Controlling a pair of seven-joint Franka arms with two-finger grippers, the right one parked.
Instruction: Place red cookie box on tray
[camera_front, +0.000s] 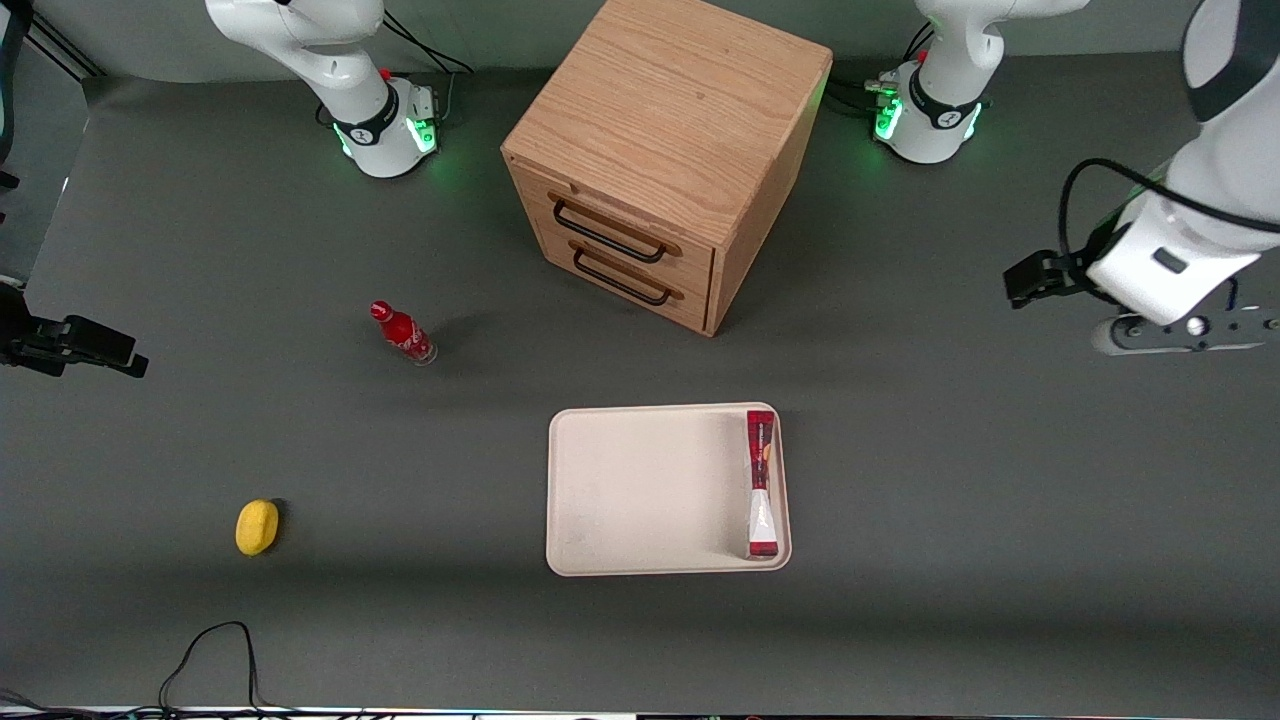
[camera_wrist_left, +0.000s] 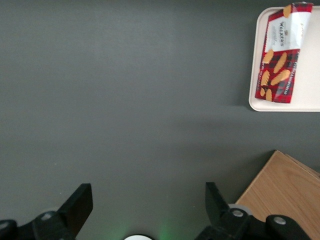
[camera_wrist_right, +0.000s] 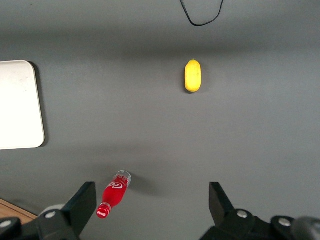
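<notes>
1. The red cookie box (camera_front: 761, 484) stands on one long thin edge inside the tray (camera_front: 640, 490), along the rim at the working arm's end. In the left wrist view the box (camera_wrist_left: 280, 55) shows its printed face with biscuit pictures, and the tray (camera_wrist_left: 256, 75) holds it fully within its rim.

2. The gripper (camera_wrist_left: 145, 210) hangs high over bare table toward the working arm's end, well apart from tray and box. Its fingers stand wide apart with nothing between them.

3. Judged from how things lie, the placing looks done; what remains is to keep the arm clear. Doing that well means moving the arm only up and away from the tray, never low across it, since a box balanced on a thin edge should tip at a light knock.

4. The box seems to lean slightly toward the rim, though the front view is too steep to be sure. If it does, the rim props it, and a fall would most likely land it flat inside the tray, which still meets the task.

5. Other things on the table: a wooden drawer cabinet (camera_front: 665, 160) farther from the front camera than the tray; a small red bottle (camera_front: 403, 333) and a yellow lemon-like object (camera_front: 257, 527) toward the parked arm's end. None crowds the tray.
</notes>
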